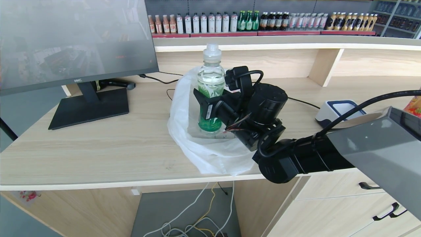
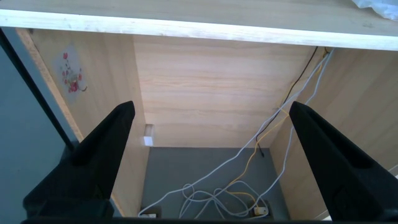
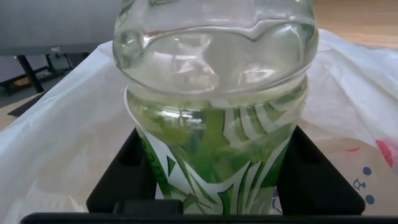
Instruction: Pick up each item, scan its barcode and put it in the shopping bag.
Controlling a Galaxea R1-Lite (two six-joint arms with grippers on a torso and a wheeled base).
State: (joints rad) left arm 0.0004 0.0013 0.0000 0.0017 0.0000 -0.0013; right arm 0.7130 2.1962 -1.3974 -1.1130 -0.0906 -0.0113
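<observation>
A clear bottle (image 1: 210, 82) with a green label and a white cap stands upright inside the open mouth of the white plastic shopping bag (image 1: 204, 148) on the wooden counter. My right gripper (image 1: 212, 107) is shut on the bottle's labelled lower half, one black finger on each side. In the right wrist view the bottle (image 3: 214, 124) sits between the fingers (image 3: 118, 180), with the bag (image 3: 56, 137) behind it. My left gripper (image 2: 211, 112) is held open in front of the counter, with nothing between its fingers.
A monitor (image 1: 72, 42) on a black stand occupies the counter's left. A white desk scanner (image 1: 338, 112) sits at the right, with a red packet (image 1: 415, 107) at the far right edge. Loose cables (image 2: 217, 186) lie under the counter.
</observation>
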